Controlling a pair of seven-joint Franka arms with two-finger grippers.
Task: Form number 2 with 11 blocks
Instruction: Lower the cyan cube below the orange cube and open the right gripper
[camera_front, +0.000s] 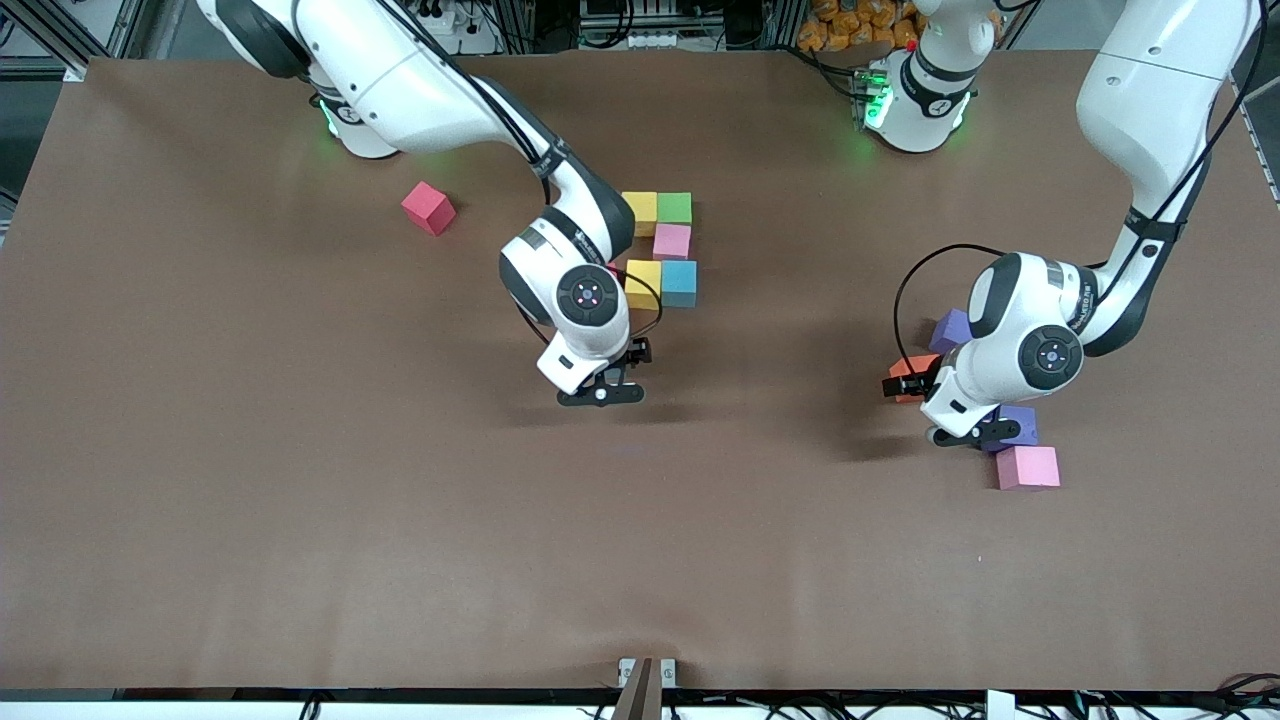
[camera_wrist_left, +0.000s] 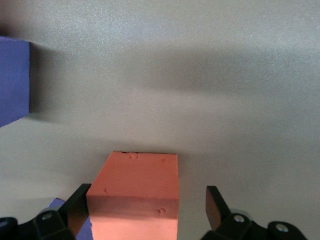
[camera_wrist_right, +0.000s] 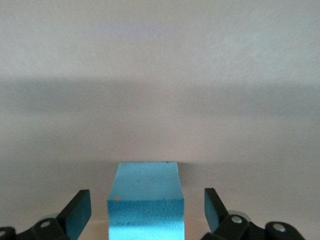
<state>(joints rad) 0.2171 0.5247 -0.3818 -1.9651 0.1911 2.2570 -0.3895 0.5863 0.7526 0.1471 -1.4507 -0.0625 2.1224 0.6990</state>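
My left gripper (camera_wrist_left: 145, 207) is open, and the orange block (camera_wrist_left: 136, 197) sits right between its fingers. My right gripper (camera_wrist_right: 145, 207) is open over a blue block (camera_wrist_right: 145, 202).

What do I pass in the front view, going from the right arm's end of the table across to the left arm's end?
red block → right hand → green block → orange block → pink block, the one nearest the camera.
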